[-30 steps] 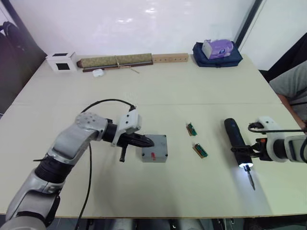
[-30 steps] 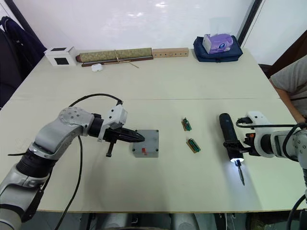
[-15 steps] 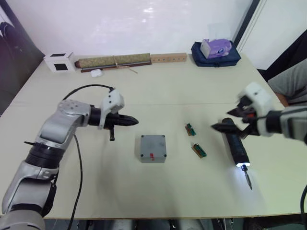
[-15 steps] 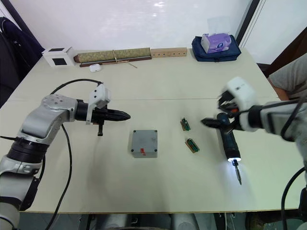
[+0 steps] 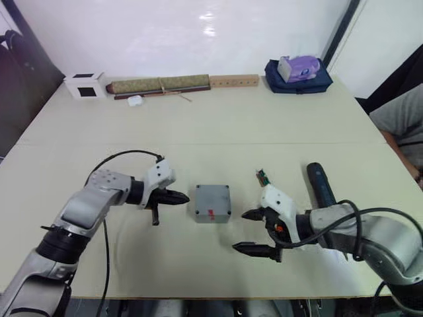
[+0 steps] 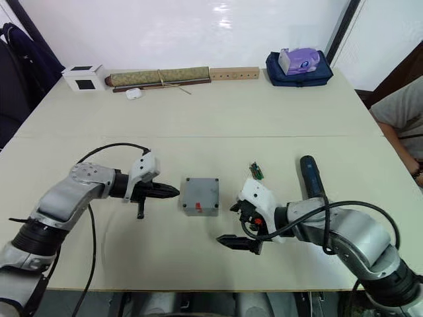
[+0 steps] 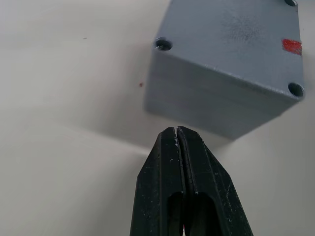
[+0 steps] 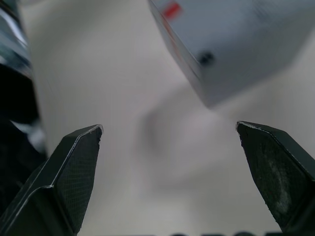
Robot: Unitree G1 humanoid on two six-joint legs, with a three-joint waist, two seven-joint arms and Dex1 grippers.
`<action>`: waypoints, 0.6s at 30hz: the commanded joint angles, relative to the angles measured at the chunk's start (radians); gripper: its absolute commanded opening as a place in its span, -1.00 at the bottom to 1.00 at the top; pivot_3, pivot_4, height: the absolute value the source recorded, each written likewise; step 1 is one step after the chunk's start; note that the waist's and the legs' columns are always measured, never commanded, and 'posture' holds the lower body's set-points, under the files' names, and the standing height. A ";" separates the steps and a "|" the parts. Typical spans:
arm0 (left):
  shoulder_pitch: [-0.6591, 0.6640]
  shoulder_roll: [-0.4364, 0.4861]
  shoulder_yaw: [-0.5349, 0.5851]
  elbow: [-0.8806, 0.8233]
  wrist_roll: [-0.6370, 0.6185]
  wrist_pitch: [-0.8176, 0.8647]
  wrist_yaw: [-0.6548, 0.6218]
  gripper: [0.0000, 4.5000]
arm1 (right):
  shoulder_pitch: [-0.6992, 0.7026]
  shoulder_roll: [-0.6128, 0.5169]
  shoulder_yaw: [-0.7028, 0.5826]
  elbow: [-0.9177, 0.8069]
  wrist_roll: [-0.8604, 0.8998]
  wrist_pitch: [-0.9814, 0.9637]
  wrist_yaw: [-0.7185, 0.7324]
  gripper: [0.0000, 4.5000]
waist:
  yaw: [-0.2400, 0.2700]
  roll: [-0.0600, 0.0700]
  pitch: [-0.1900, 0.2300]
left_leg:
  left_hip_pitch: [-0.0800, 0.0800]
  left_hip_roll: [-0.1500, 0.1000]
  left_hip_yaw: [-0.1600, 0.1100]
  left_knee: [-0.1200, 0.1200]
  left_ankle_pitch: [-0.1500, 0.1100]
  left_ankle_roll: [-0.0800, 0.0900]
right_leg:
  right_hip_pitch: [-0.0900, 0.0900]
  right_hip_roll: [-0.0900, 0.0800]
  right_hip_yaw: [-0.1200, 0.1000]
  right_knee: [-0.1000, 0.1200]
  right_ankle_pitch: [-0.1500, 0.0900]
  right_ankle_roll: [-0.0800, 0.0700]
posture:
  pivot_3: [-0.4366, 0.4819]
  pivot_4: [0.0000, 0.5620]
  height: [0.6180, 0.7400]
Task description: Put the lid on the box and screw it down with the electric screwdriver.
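The left end effector (image 5: pixel 184 196) is pinched together, empty, just beside the box (image 5: pixel 212 203) at mid-tabletop (image 5: pixel 218 125). The right end effector (image 5: pixel 253 232) gapes wide nearby. The lid seems already seated, though hard to confirm. Screws remain; the electric screwdriver (image 5: pixel 321 184) lies unheld.

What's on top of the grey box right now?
The box has its lid on, with a small red mark near one edge and dark screw holes at the corners. Whether screws sit in them, and what is inside, is hidden.
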 commanded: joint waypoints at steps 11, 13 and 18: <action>-0.203 -0.109 -0.072 0.245 0.096 -0.163 -0.066 -1.00 | -0.006 0.141 0.037 0.005 0.007 -0.004 -0.049 0.99 | 0.003 0.000 0.000 | 0.000 0.000 0.000 0.005 0.000 0.000 | 0.000 0.000 0.000 0.005 0.000 0.000 | -0.05 -0.47 1.00; -0.207 -0.104 -0.072 0.267 0.111 -0.186 -0.073 -1.00 | 0.008 0.124 0.015 -0.014 0.012 0.004 -0.050 0.99 | 0.003 0.000 0.000 | -0.001 0.000 0.000 0.008 0.000 0.000 | 0.000 0.000 -0.001 0.006 0.000 0.000 | -0.05 -0.47 1.00; -0.167 -0.033 -0.062 0.278 0.148 -0.218 -0.099 -1.00 | 0.028 -0.017 -0.049 -0.025 -0.041 -0.044 -0.006 0.99 | -0.003 0.000 0.000 | -0.001 -0.001 0.000 0.009 0.000 0.001 | 0.000 0.000 0.000 0.007 0.000 0.000 | -0.05 -0.47 1.00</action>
